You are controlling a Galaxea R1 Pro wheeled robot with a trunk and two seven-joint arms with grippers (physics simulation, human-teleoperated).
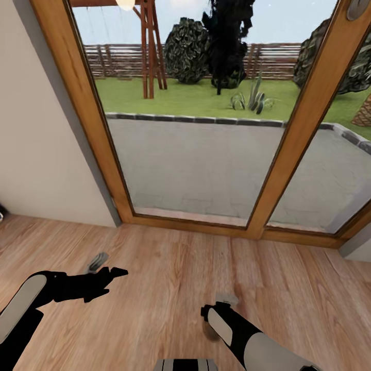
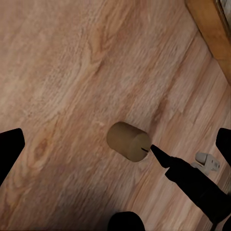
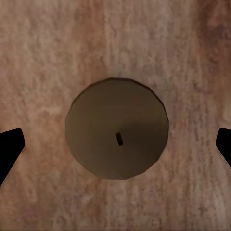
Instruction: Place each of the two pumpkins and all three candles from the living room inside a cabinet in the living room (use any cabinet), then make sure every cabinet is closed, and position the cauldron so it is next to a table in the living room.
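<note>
The right gripper (image 1: 222,308) hangs wide open directly above a candle (image 3: 117,129) standing upright on the wooden floor (image 1: 165,268). The left gripper (image 1: 105,269) is also open wide, holding nothing. Further away is a glass door (image 1: 196,149).

Your L arm's reaching fwd, low, left pincer (image 1: 105,273) fingers spread. R arm's bent down, right pincer (image 3: 115,144) wide open, pointing straight down.

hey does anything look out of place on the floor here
Yes. A candle stands upright on the bare wood floor, right under the open right gripper, with no shelf or table beneath it.
</note>
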